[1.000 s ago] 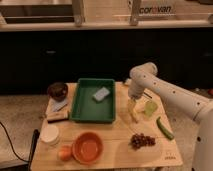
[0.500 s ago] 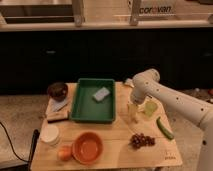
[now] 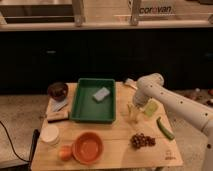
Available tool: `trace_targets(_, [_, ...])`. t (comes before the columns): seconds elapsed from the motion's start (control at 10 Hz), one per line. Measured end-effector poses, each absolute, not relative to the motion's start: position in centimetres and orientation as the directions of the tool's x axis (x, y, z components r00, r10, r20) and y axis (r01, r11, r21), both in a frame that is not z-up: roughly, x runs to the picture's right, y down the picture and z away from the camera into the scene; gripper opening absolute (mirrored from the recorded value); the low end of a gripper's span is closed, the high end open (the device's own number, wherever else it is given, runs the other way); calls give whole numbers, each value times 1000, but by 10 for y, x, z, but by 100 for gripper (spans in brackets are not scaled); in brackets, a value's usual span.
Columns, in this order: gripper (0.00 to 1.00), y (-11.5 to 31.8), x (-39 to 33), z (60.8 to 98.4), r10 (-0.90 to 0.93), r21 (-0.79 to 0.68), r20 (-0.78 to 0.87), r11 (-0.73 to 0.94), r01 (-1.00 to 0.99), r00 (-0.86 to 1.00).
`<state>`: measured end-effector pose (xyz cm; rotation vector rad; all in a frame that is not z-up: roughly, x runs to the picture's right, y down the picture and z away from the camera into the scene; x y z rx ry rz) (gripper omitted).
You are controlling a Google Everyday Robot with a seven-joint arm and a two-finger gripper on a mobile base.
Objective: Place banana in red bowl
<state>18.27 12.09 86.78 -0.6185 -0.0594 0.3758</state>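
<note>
From my station I see the arm reach in from the right side of the wooden surface (image 3: 117, 152), and the gripper (image 3: 133, 110) hangs low just right of the green rectangular plastic tray (image 3: 94, 100), beside a pale-green squarish piece (image 3: 151, 108). The small pale-yellow stick-shaped banana (image 3: 134, 118) lies directly beneath the gripper, not yet touching it. I cannot tell whether the gripper is released or clenched, and it covers enough of the banana that I cannot read the fruit's long axis with confidence. The round orange-red shallow bowl (image 3: 88, 148) sits at the front edge, well apart from the gripper, toward the near left. I judge the grasp is the step in hand; the carry then runs diagonally forward and left, past the tray's front corner.
</note>
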Motion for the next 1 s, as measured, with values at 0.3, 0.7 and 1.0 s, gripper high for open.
trace_targets(0.3, [80, 131, 185, 872, 359, -576, -56, 750, -324, 932])
trace_targets(0.7, [77, 146, 193, 881, 349, -594, -64, 740, -317, 935])
trace_targets(1.0, [47, 156, 193, 886, 339, -611, -61, 731, -303, 939])
